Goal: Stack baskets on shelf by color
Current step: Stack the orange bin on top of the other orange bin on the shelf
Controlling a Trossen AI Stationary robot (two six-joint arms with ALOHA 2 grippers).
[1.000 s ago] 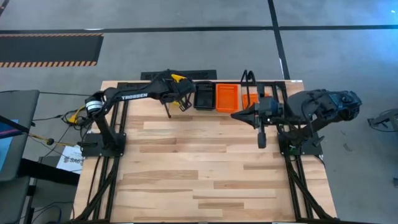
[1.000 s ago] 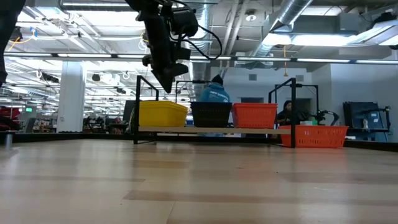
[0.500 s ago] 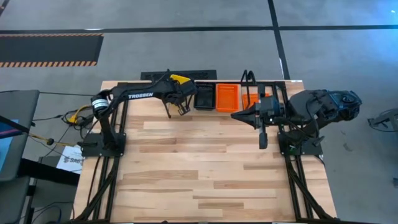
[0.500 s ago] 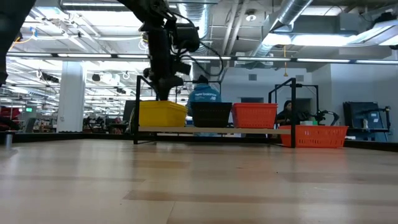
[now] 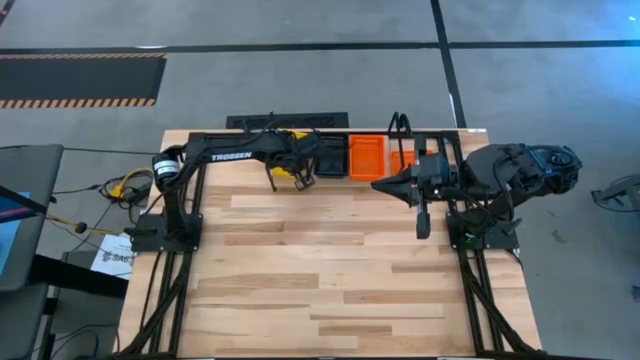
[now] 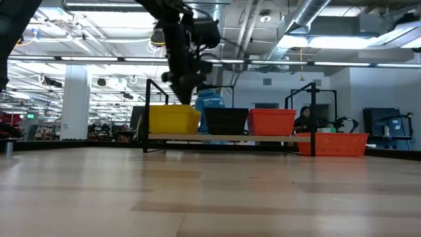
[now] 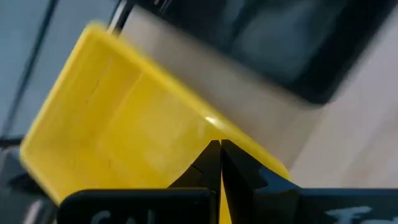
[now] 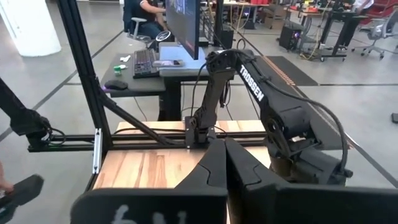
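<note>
The shelf [image 6: 223,137] stands along the table's far edge, with a yellow basket [image 6: 174,118], a black basket [image 6: 225,120] and an orange basket [image 6: 272,121] resting side by side on its board. Another orange basket [image 6: 332,143] sits on the tabletop just past the shelf's right end. My left gripper [image 7: 219,147] is shut and slants down at the yellow basket's right rim; its arm hides most of the yellow basket from above. My right gripper [image 5: 376,184] is shut with nothing in it. It hangs high, pointing left, in front of the orange basket [image 5: 366,155]. My left gripper's shut fingertips [image 6: 186,102] stand at the right long rim [image 7: 186,127] of the yellow basket, coming from above and slanting toward the far edge. Whether they touch the rim I cannot tell. The basket rests on the shelf board.
Black wire hoops [image 5: 398,125] rise at the shelf's ends. The wooden tabletop [image 5: 330,270] stretches from the shelf to the near edge. Both arm bases [image 5: 165,235] stand at the table's sides. People sit at desks in the room behind [image 6: 304,118].
My left gripper has moved toward the table's right edge and down, from above the shelf's left end to the yellow basket's rim. It has also tipped more steeply downward. It has stayed shut.
</note>
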